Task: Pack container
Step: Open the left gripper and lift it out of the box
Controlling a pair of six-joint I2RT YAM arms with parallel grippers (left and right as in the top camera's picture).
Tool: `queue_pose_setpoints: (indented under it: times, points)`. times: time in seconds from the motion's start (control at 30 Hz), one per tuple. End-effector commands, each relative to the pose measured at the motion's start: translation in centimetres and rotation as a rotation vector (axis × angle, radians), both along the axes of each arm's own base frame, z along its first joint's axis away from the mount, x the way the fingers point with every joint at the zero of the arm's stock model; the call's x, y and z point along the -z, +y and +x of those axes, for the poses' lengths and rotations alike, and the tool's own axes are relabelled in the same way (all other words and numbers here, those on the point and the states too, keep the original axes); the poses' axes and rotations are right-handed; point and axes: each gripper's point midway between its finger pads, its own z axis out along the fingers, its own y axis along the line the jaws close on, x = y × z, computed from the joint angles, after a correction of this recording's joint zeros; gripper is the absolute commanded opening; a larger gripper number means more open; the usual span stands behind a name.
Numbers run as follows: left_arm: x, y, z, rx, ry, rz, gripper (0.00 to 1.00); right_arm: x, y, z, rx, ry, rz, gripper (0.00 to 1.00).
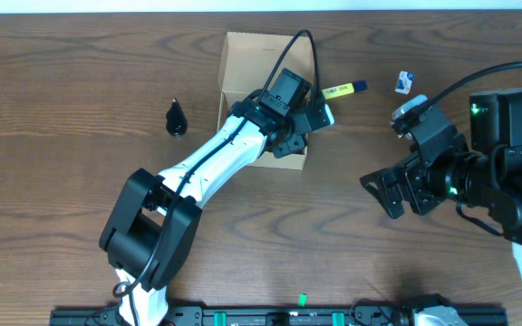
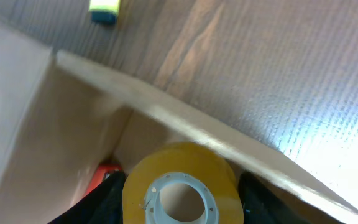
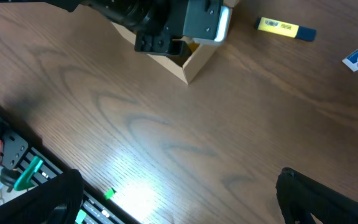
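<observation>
The tan cardboard container (image 1: 247, 63) sits open at the table's back middle; it also shows in the left wrist view (image 2: 36, 130) and the right wrist view (image 3: 194, 62). My left gripper (image 1: 290, 138) is inside the box's near end, shut on a yellow tape roll (image 2: 180, 186) with a white core. An orange-red item (image 2: 101, 177) lies in the box beside the roll. My right gripper (image 1: 404, 192) is open and empty above bare table at the right, its fingers at the lower corners of the right wrist view (image 3: 179, 199).
A yellow highlighter (image 1: 343, 89) lies right of the box, also in the right wrist view (image 3: 284, 28). A small blue-white packet (image 1: 403, 82) lies further right. A black cone-shaped item (image 1: 177, 118) stands left of the box.
</observation>
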Motion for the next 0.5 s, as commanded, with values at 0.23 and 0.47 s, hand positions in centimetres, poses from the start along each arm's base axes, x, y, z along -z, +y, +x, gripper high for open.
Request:
queue_pose_setpoints:
  times: [0.23,0.47]
  points:
    - [-0.14,-1.11,-0.57,0.18,-0.037,0.008,0.17,-0.16,-0.03,0.05,-0.009,-0.007,0.002,0.99]
    - [-0.14,-1.11,-0.56,0.181,-0.037,0.009,0.34,-0.16,-0.03,0.05,-0.009,-0.007,0.002,0.99]
